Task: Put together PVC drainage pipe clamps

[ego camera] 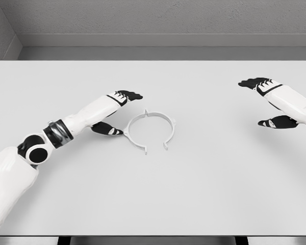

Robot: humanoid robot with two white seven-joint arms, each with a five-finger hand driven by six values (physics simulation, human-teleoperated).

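Head view is showing a thin white plastic ring-shaped pipe clamp (pixel 149 131) lying flat on the plain white desk (pixel 204 194), left of the middle, with small lugs projecting from its rim and a gap opening toward the near side. Left hand (pixel 117 109), black-fingered on a white arm, is hovering just beside the clamp's left edge; its fingers are spreading above and its thumb is reaching below, released and grasping nothing, and contact with the rim cannot be confirmed. Right hand (pixel 270 102) is waiting well apart at the desk's right side, likewise released and empty. No second clamp part is appearing in view.

Judged from this arrangement, the step in hand is approaching and gripping the clamp. Doing it well is calling for closing thumb and fingers across the rim's left arc, avoiding the lugs, and pinching gently, since so thin an open ring is likely flexing or skidding across the smooth desk under a sideways push.
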